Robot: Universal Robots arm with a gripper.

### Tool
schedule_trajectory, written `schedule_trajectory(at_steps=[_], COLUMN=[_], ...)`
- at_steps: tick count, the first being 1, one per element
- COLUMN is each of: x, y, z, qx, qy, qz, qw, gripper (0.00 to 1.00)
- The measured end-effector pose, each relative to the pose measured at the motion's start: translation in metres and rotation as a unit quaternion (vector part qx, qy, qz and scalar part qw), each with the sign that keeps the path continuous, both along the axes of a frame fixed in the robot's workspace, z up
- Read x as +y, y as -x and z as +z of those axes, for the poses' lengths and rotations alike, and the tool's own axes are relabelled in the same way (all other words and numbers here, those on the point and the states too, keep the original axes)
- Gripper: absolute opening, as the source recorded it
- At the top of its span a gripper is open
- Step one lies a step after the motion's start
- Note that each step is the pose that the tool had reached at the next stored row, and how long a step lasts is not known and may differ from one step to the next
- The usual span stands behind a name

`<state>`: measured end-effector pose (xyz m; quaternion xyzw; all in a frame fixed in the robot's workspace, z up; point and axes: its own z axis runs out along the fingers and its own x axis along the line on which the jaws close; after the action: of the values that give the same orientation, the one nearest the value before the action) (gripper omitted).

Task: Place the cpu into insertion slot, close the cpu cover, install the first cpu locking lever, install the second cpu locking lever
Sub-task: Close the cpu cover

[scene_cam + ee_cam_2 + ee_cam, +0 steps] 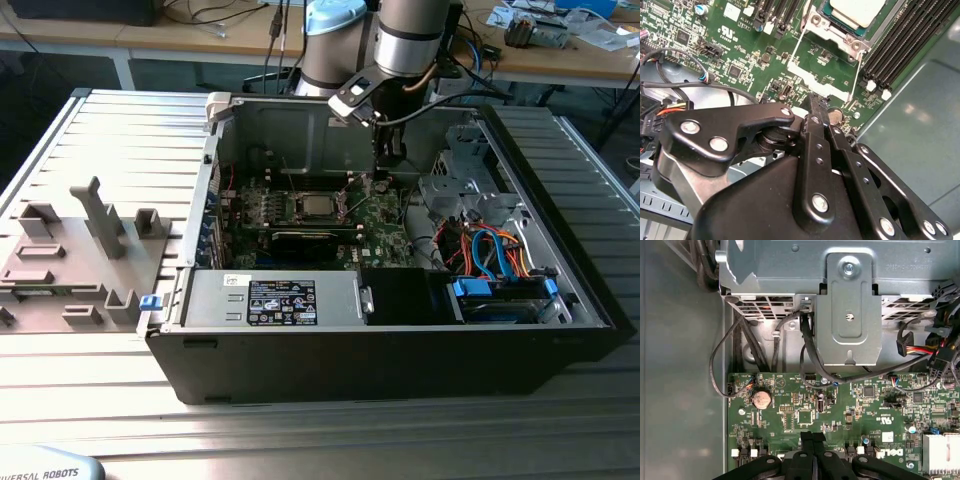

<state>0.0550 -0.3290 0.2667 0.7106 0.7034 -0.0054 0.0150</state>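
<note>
pincer (815,102): clenched, and I see nothing between the fingers. The tip is at the cover's free edge; I can't tell whether it's touching or just shy.
cpu (857,10): seated in the slot (855,46), silver top up. In the exterior view it's mid-board (318,207), with the pincer (388,165) to that view's right of it.
cover (815,82): looks swung open, off the slot. Green board (740,50) shows through its cut-out.
step: my read is closing the cover. The cpu part looks done.
how: I'd press on the wide end bar mid-span, not the thin side rails. Use the fingers together as one blunt probe. Follow the hinge arc over toward the cpu, slowly, until the frame lies flat around the chip top.
watch: the coin cell (761,399) is just beside the tip. Memory slots (910,40) are right next to the slot. A slip off the bar lands on board parts.
alignment: in the first wrist view the pincer (812,436) sits low over the board, so I'd check it's centred on the bar before pushing.
</note>
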Motion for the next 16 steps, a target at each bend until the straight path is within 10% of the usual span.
schedule_trajectory(at_steps=[16], x=[0.0000], y=[-0.0074], z=[-0.0105], qx=[0.0000], qy=[0.0000], qz=[0.000], qw=[1.0000], gripper=[0.11])
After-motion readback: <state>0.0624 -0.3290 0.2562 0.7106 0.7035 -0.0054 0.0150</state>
